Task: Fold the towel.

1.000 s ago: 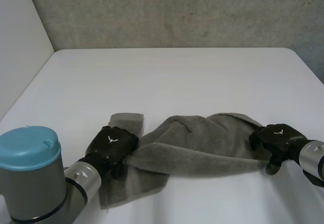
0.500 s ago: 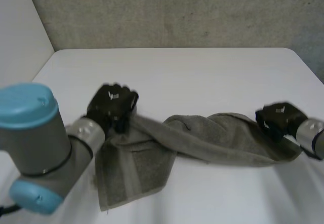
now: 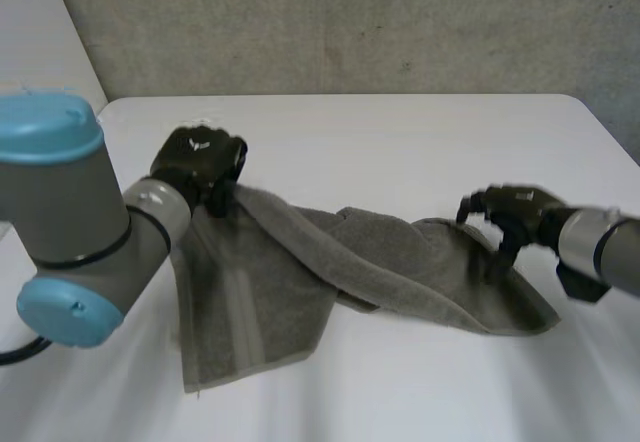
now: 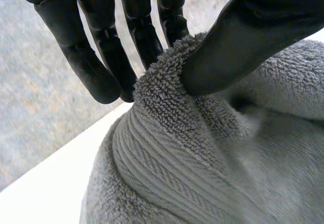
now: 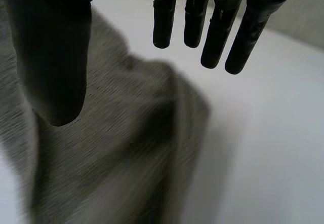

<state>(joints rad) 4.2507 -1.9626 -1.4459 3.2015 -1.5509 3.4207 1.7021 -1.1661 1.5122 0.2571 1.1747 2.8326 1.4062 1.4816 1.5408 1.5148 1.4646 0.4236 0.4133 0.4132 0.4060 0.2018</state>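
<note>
Towel: grey terry, stretched in a loose twisted band across the near half of the white table, from the left hand over to the right hand.
Towel, left end: held up off the table. A wide flap is hung down from there, and its bottom edge is laid on the table near the front.
Towel, right end: laid on the table in a rumpled heap, seen below the fingertips in the right wrist view.
Left hand: clamped on the towel. In the left wrist view a fold of its looped edge is pinched between the thumb and the fingers.
Right hand: wide, nothing is held. The thumb and fingers are kept straight and spread over the towel's right end. Whether the cloth is touched can't be told, tbh.
Arms: the left arm is seen big at the near left, the right arm at the right edge.
Background: a grey speckled wall is seen behind the table.
</note>
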